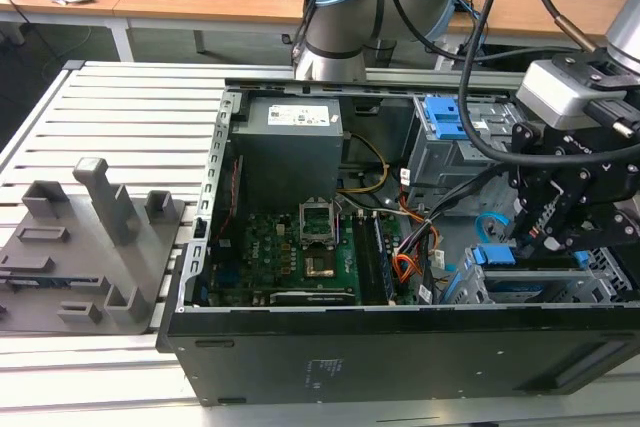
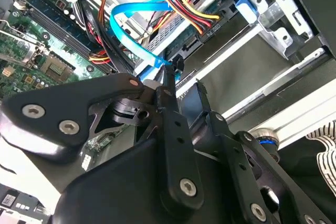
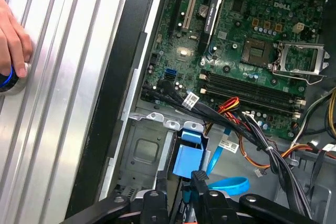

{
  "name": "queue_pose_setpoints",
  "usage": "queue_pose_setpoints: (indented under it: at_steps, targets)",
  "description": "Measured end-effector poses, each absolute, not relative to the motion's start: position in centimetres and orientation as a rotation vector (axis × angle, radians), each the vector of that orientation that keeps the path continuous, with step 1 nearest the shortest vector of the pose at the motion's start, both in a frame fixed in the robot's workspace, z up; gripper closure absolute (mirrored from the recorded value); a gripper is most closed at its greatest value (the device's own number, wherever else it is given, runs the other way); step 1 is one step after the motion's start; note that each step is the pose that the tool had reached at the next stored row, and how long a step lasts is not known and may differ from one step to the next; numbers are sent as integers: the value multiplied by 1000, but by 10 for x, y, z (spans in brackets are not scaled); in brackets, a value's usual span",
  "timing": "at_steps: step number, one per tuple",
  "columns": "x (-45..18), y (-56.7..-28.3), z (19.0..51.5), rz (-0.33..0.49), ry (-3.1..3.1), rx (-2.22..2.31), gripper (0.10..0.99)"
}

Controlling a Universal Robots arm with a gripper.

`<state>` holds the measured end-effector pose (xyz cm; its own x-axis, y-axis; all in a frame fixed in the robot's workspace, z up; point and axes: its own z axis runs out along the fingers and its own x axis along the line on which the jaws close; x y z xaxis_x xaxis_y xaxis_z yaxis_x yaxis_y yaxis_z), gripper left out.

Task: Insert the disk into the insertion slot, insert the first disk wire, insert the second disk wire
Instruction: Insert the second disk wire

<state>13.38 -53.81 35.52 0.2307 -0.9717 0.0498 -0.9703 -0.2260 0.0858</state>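
**Exterior view.** The computer case (image 1: 400,347) lay open on the slotted metal table (image 1: 130,107). A grey holder plate (image 1: 90,237) stood on the table towards the exterior view's left. The gripper (image 1: 535,232) hung inside the case at the exterior view's right, above the drive cage (image 1: 465,287). The disk (image 1: 493,254) sat in that cage, with its blue carrier end facing the circuit board (image 1: 290,247). The blue cable (image 1: 490,219) curved up just beside the gripper.

**Second wrist view.** This view showed the cable's connector end, which the exterior view did not. The blue cable (image 2: 131,11) looped over the orange-and-black wire bundle (image 2: 184,3) and ran down to a small dark connector at the tip of the gripper (image 2: 184,85). The jaws stood partly open at the cable's connector end.

**First wrist view.** The gripper (image 3: 179,182) stood directly at the blue end of the disk (image 3: 187,158). A strip of the blue cable (image 3: 229,184) ran between the jaws. A person's hand (image 3: 13,51) rested on the table (image 3: 58,77), well apart from the case.

**Markings.** A white label (image 1: 300,113) was fixed to the power supply (image 1: 290,157). Small white tags were attached to the black cables near the circuit board (image 3: 252,35) in the first wrist view. The text on these was too small to read.
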Motion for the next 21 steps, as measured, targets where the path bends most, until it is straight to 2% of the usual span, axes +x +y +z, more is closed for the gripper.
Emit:
queue_pose_setpoints:
  at_steps: [12,21]
  targets:
    - [128,-519,360,-21,-1890,2386,765]
    - [124,-517,352,-11,-1885,2379,765]
